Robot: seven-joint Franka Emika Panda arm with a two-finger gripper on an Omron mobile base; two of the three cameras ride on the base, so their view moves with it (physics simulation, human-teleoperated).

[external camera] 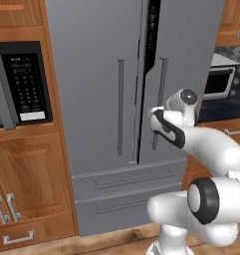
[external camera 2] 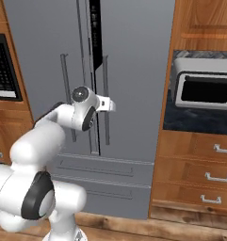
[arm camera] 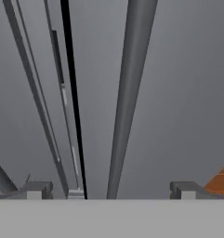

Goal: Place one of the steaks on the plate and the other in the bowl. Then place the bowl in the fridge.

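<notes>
claw (arm camera: pixel 111 193) spread wide and empty, its tips either side of the fridge (external camera: pixel 91 74) right door's vertical bar handle (arm camera: pixel 127 102), apparently lined up to clasp it and pull that slightly ajar door open.

Even flat light (rendered), soft blur, no glare.

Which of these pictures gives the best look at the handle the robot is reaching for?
The hand view: the right door's handle runs up the frame between the open gripper tips. In the left base view the arm covers part of that handle; the right base view shows it thin, beside the hand.
</notes>
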